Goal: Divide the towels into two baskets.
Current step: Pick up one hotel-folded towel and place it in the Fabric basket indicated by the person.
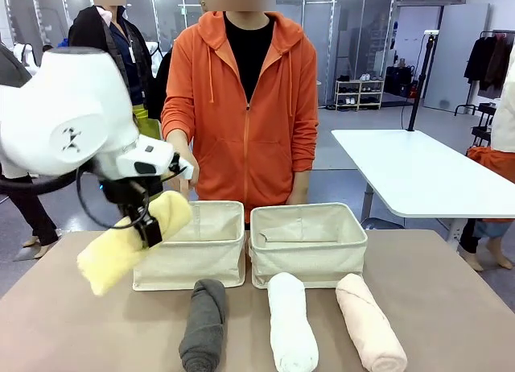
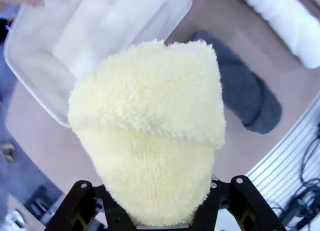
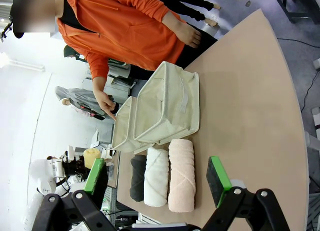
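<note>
Person in orange zip hoodie stands at the far edge behind the bins, one hand with a finger lowered at the far rim of the left one, likely marking where the load should go. Two cream canvas rectangular baskets sit side by side mid-table, almost touching, left basket and right basket, open tops up so rolls can drop in; no towel seen in either. Pale yellow terry towel roll is off the table, tilted, upper end toward the left basket, lower end hanging toward the robot; gripped around its middle, probably so it stays balanced in carry. Three rolls lie on the table just in front of the baskets, lengthwise toward the robot, near each other: light pink towel, white towel, dark grey towel, laid out for easy picking. Left gripper is clamped on the yellow roll, fingers sunk in the pile. Right gripper hangs back above the near edge, green pads wide apart, holding nothing. Surface: smooth tan tabletop, matte. Room: open hall, white table behind right, glass walls, other people at the back left.
</note>
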You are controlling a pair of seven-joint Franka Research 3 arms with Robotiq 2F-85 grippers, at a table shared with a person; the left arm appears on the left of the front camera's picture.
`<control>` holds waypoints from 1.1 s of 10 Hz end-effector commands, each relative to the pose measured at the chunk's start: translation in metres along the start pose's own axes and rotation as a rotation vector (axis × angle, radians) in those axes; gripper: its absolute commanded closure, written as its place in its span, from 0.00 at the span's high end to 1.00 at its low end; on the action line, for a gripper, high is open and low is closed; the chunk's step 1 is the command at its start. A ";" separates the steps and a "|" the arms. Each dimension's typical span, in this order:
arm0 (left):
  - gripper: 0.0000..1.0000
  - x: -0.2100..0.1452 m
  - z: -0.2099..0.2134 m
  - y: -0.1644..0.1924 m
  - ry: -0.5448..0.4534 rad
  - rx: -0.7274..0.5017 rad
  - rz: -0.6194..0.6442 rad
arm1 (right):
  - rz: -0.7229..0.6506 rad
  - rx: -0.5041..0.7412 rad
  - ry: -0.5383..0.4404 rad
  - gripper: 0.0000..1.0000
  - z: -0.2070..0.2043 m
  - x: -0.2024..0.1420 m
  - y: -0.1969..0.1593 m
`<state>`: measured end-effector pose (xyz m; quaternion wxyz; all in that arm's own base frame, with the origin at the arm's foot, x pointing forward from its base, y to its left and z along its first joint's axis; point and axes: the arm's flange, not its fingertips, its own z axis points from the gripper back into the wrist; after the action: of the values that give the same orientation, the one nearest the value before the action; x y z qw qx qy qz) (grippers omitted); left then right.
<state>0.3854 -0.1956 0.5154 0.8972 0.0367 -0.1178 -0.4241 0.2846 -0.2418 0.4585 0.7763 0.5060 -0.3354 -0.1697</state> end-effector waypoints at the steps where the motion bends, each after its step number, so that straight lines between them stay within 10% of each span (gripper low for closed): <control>1: 0.30 0.025 -0.013 0.014 0.056 -0.021 -0.180 | 0.020 0.018 -0.011 1.00 0.001 -0.002 0.001; 7: 0.30 0.035 -0.019 0.002 0.032 -0.041 -0.207 | 0.020 0.018 -0.011 1.00 0.001 -0.002 0.001; 11: 0.30 0.097 -0.015 0.042 -0.026 0.199 -0.778 | 0.020 0.018 -0.011 1.00 0.001 -0.002 0.001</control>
<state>0.4469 -0.2492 0.5269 0.7168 0.1545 -0.1146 -0.6702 0.2847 -0.2418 0.4585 0.7764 0.5060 -0.3353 -0.1697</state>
